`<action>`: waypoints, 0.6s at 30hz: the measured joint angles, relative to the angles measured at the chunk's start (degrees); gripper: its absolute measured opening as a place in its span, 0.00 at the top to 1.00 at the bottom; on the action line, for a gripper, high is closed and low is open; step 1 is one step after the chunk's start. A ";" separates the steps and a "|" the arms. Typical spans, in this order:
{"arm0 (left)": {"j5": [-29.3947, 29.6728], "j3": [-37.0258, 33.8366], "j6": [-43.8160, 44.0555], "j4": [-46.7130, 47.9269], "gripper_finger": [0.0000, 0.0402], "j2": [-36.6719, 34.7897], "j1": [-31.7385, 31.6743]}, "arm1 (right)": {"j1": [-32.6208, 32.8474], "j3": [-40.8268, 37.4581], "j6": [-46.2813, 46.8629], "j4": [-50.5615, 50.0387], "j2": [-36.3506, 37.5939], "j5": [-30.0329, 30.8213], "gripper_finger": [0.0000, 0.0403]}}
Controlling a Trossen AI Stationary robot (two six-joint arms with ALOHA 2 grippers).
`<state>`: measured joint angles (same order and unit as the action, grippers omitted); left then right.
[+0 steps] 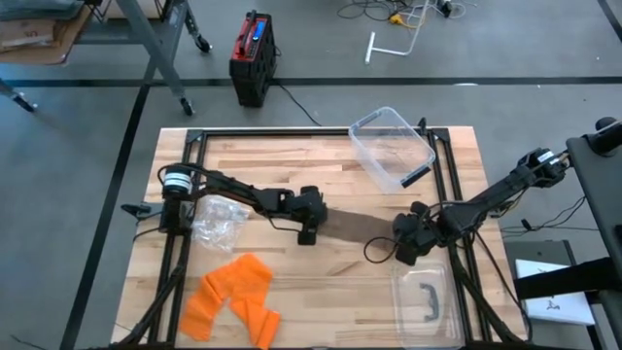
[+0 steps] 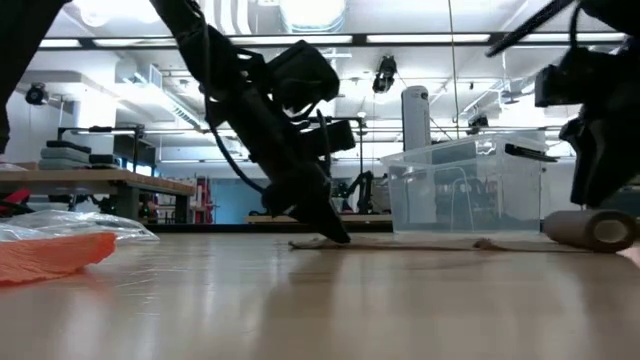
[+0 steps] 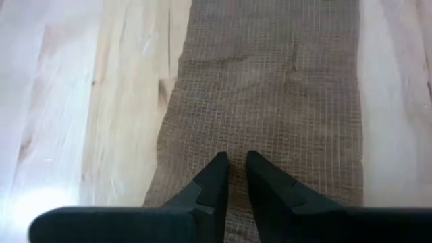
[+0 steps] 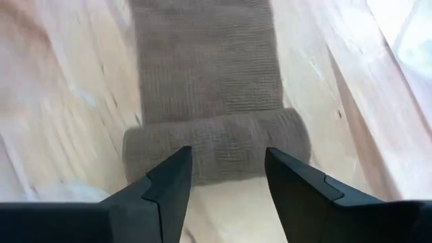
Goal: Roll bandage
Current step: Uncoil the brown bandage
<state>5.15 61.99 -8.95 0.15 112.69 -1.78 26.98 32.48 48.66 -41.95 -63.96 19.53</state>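
Brown bandage laid flat across mid table, one end under left gripper, other end wound into a roll at right gripper. Left gripper tips pressed down on the strip's free end, jaws nearly together, only a thin slit between fingers; weave of the fabric plain in left wrist view. Right gripper over the roll, jaws apart, fingers standing just short of the roll, not clamped on it. Low view: roll resting on the tabletop at far right, flat strip running from it to the left gripper's tip. Clear bin tilted at the table's back edge, right of centre. Clear lid with dark handle near front right corner. Crumpled plastic bag beside left arm's base; orange cloth in front of it. Red and black case on the floor behind the table. No readable writing or brand marks anywhere.
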 joint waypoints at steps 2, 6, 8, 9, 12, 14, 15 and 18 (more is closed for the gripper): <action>0.04 -0.76 -0.26 0.14 0.89 -0.85 -0.02 | -0.15 0.76 3.53 -0.24 0.04 -0.35 0.54; 1.17 -1.63 -2.21 1.32 0.89 -2.25 -0.29 | -0.27 1.78 9.66 -2.45 0.06 -0.86 0.54; 2.36 -1.90 -2.86 3.10 0.88 -2.94 -0.52 | -1.00 1.79 16.31 -3.91 0.04 -0.82 0.54; 2.66 -2.04 -3.20 3.60 0.88 -3.48 -0.52 | -1.22 1.89 20.59 -4.81 0.04 -0.71 0.54; 2.73 -2.67 -4.32 3.94 0.86 -4.79 -0.61 | -1.11 1.95 32.90 -5.65 0.60 -0.65 0.54; 2.30 -2.79 -5.38 3.59 0.85 -5.09 -0.59 | -1.11 2.19 38.87 -5.37 0.85 -1.35 0.54; 1.48 -2.79 -5.56 2.67 0.85 -5.10 -0.59 | -1.11 2.20 41.23 -4.97 0.84 -1.73 0.54; -3.29 -2.79 -5.59 -1.93 0.84 -4.78 -0.59 | -1.11 2.21 45.72 -2.61 0.56 -3.51 0.53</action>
<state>1.86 59.20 -14.55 -1.78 107.92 -2.37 25.87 34.69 94.38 -44.57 -63.41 16.03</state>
